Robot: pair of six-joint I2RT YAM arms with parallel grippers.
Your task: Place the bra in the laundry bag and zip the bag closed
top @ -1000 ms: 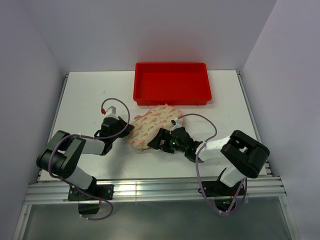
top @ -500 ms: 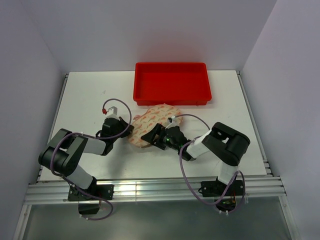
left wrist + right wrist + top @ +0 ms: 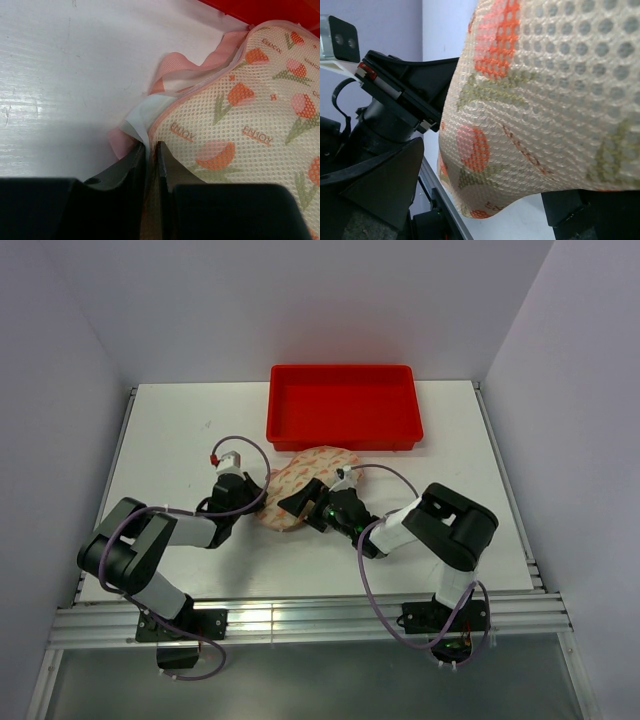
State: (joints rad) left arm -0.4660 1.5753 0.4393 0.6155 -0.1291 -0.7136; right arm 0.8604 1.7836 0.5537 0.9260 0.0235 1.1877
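Mid-table before the tray (image 3: pixel 344 443), the bag (image 3: pixel 312 478) lies unzipped, pink fabric (image 3: pixel 171 75) poking out. The left gripper (image 3: pixel 151 146) pinches its hem and the right gripper (image 3: pixel 303 502) gapes around it, gripping nothing. Next, likely: tuck, then find the zip pull.

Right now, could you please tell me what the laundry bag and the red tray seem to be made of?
The laundry bag: soft, synthetic-looking mesh fabric, matte; small regular holes show in its weave, with pink binding at the edge. The red tray: probably moulded plastic, smooth and slightly glossy, with uniform colour and rounded corners.
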